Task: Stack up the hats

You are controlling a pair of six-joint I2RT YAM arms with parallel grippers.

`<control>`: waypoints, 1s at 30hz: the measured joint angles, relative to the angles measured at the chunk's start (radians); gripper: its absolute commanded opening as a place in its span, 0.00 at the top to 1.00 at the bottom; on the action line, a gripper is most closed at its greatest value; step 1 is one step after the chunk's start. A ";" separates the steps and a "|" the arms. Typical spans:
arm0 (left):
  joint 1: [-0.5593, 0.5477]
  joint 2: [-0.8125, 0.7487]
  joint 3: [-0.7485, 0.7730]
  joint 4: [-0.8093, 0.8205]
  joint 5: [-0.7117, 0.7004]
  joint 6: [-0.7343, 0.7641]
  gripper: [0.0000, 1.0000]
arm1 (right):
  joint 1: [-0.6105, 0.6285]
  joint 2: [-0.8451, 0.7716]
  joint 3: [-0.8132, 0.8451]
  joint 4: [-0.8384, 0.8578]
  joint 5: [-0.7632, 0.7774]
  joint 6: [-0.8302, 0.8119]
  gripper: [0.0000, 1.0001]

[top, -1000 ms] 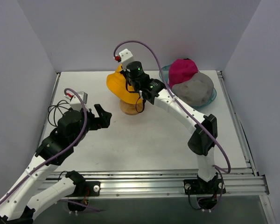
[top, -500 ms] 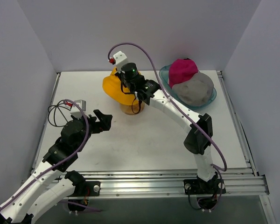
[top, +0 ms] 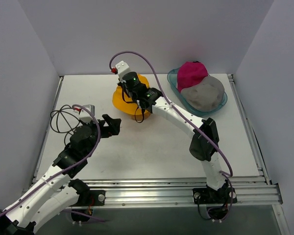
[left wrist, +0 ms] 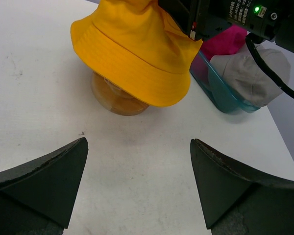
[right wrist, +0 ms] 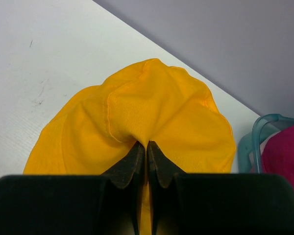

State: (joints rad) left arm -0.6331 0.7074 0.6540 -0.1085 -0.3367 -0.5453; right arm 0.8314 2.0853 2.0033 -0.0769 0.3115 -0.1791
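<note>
One mustard hat (top: 123, 102) lower, right fingers (right wrist: 130, 165) leftward

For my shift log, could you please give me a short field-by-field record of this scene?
yellow hat: tilted over the wooden stand
right hand: shut on the yellow hat's crown
left hand: open, empty, facing the stand
magenta cap: in the teal tub, touching the grey hat
grey hat: in the same tub, nearer the arms
</note>
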 measured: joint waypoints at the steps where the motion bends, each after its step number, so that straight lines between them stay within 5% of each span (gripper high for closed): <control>1: 0.000 0.006 -0.007 0.013 0.000 0.005 0.06 | 0.000 0.000 0.000 0.001 0.004 0.002 0.96; 6: 0.000 0.008 -0.062 0.073 -0.001 0.029 0.06 | 0.002 0.000 -0.012 0.006 0.032 0.013 0.90; 13: 0.000 -0.010 -0.088 0.083 -0.007 0.056 0.06 | 0.002 -0.006 -0.037 0.007 0.068 0.042 0.67; 23: 0.000 -0.023 -0.098 0.116 -0.024 0.072 0.06 | 0.002 -0.110 -0.087 -0.018 0.094 0.119 0.60; 30: 0.000 -0.023 -0.098 0.116 -0.030 0.083 0.06 | 0.002 -0.270 -0.283 0.011 0.111 0.259 0.49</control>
State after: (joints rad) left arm -0.6334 0.6842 0.5556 0.0074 -0.3664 -0.4622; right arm 0.8330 1.8153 1.7203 -0.0654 0.4225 0.0799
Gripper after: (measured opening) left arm 0.944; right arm 0.485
